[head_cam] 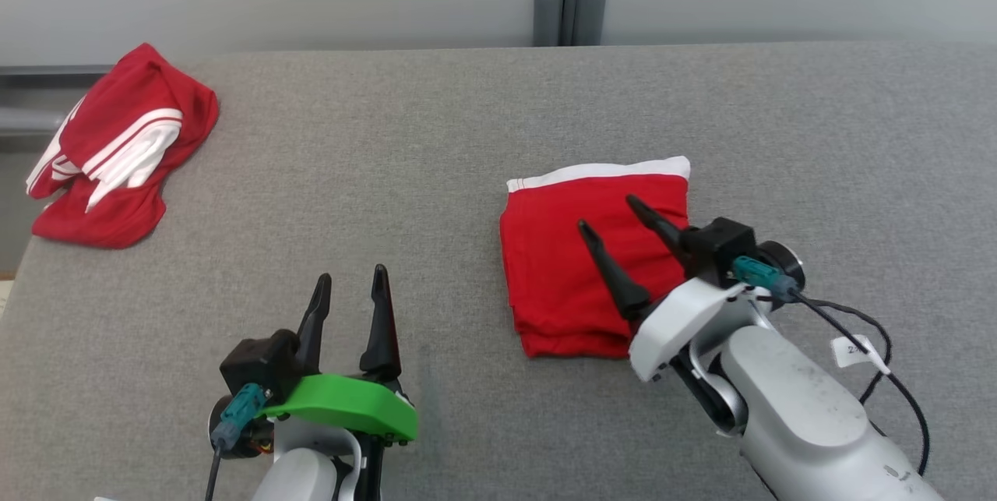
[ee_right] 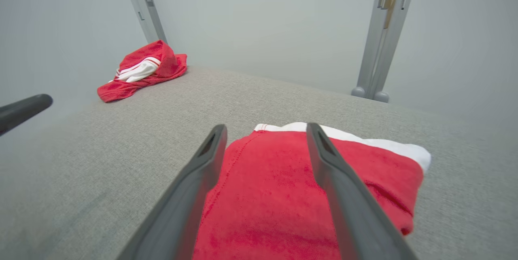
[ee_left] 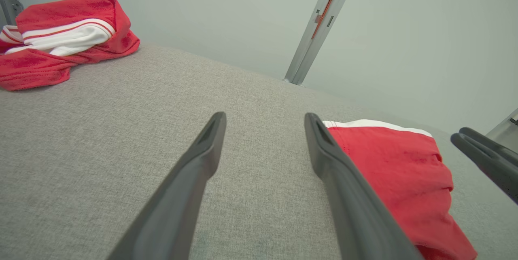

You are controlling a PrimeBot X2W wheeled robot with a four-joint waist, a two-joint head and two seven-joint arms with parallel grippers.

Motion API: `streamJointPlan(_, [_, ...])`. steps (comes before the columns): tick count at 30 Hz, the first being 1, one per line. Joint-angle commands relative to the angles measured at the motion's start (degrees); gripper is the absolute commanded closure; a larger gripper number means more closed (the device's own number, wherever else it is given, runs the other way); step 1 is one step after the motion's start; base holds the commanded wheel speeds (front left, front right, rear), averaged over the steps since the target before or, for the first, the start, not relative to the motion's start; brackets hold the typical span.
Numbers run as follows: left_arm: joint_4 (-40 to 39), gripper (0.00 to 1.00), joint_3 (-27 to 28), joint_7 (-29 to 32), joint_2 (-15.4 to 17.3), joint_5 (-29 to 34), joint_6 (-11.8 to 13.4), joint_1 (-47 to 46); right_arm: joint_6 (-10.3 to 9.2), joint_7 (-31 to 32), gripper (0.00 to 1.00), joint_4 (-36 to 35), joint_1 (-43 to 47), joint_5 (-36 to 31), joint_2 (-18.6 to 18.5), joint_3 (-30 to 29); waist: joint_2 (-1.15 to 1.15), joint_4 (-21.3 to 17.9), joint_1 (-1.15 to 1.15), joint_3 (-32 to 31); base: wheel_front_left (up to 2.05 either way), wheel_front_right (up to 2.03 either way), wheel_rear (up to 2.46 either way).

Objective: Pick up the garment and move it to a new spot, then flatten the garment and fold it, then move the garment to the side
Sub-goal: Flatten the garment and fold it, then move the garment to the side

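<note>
Head view: the folded red cloth garment with a white waistband (head_cam: pixel 568 283) lies as a neat rectangle under the right gripper (head_cam: pixel 608 213). That gripper's fingers are spread wide and hold nothing; they do not touch the cloth. The left gripper (head_cam: pixel 352 275) is also spread and empty over the bare grey fabric-covered table (head_cam: pixel 405 142). A crumpled red garment with white stripes (head_cam: pixel 117 150) lies far ahead and left of its fingertips.

Left wrist view: there is bare table between the wide fingers, with the folded garment just beyond the right-hand finger.

Right wrist view: red cloth lies between the wide fingers, and the waistband is just past their tips.

Flattening and folding look done. Moving the garment aside appears to be what is left.
</note>
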Motion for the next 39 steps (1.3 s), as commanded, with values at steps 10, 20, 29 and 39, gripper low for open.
streamJointPlan(10, [1.2, 0.00, 1.5, 0.0, -0.2, 3.9, -1.3, 0.6, -0.06, -0.2, 0.00, -11.8, 13.7, -10.8, 3.1, -20.8, 0.00, -2.8, 0.00, -3.5, 0.00, 0.00, 0.00])
streamJointPlan(20, [0.3, 0.00, 4.9, 0.0, -0.6, 8.6, -1.9, 5.8, -0.06, -0.2, 0.00, -17.6, 22.7, -14.3, 5.9, -28.0, 0.00, -3.1, 0.00, -5.4, 0.00, 0.00, 0.00])
streamJointPlan(29, [-0.9, 0.00, 6.7, 0.0, -0.7, 9.7, -1.4, 8.2, -0.06, -0.2, 0.00, -18.0, 24.7, -13.1, 6.1, -28.4, 0.00, -3.2, 0.00, -5.2, 0.00, 0.00, 0.00])
streamJointPlan(39, [-1.0, 0.00, 6.2, 0.0, -0.7, 9.1, -1.0, 7.6, -0.06, -0.2, 0.00, -17.1, 23.6, -13.8, 6.1, -28.7, 0.00, -3.0, 0.00, -4.8, 0.00, 0.00, 0.00])
